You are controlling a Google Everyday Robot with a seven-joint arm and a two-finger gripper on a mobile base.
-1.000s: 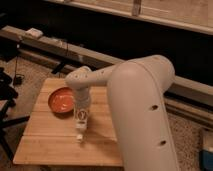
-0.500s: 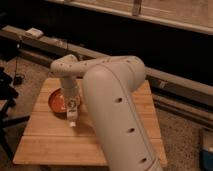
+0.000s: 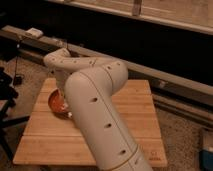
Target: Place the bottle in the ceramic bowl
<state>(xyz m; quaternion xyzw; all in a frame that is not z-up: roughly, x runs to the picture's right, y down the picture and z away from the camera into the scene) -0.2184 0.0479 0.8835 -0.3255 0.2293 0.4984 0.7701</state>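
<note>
The orange-red ceramic bowl [image 3: 55, 103] sits on the left part of the wooden table [image 3: 135, 115]. Only its left side shows; the rest is behind my arm. My white arm [image 3: 95, 95] sweeps from the lower right up and over to the left, and its wrist bends down above the bowl. The gripper [image 3: 62, 96] reaches down into the bowl area, mostly covered by the arm. The white bottle is mostly hidden from view.
A dark wall with a long rail [image 3: 165, 80] runs behind the table. A black stand [image 3: 6, 95] is at the table's left side. A blue-and-white object [image 3: 207, 150] lies on the floor at the right.
The arm has swung left and farther from the camera. The gripper has moved from the table's middle to over the bowl. The bottle, seen earlier under the gripper, now barely shows.
</note>
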